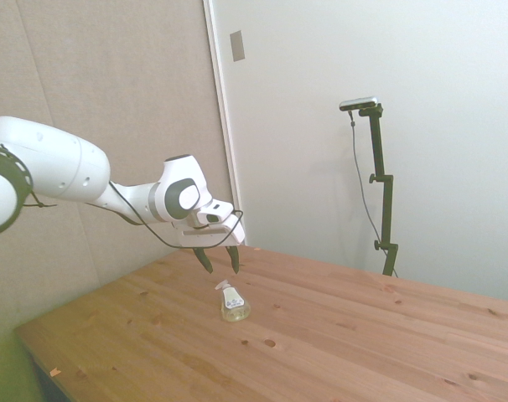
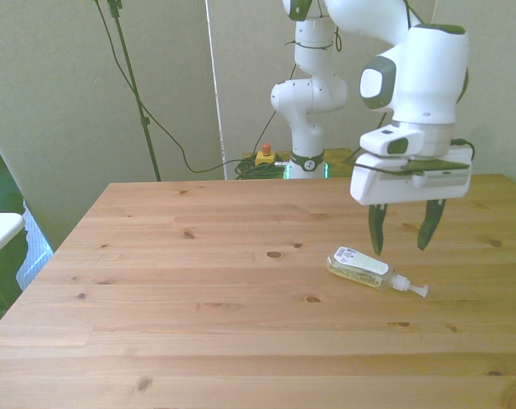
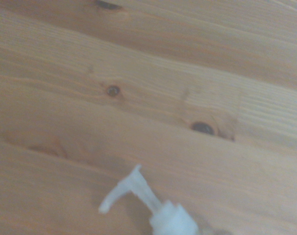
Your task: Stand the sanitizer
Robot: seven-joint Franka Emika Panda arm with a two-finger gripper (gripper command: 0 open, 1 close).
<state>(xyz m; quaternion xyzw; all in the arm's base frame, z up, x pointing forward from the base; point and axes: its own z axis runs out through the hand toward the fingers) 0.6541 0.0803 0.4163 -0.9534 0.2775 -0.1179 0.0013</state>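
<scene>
Sanitizer (image 2: 360, 266) lying on its side on the table (image 2: 198, 290), pump nozzle (image 3: 124, 188) toward the front view's right. Gripper (image 2: 402, 228) hovers just above, fingers spread wide and empty, presumably poised to straddle the bottle for uprighting.

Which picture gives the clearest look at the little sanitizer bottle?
The front view: the sanitizer lies on its side, whole, label and pump showing. The side view shows it small and end-on; the wrist view catches only its blurred pump.
</scene>
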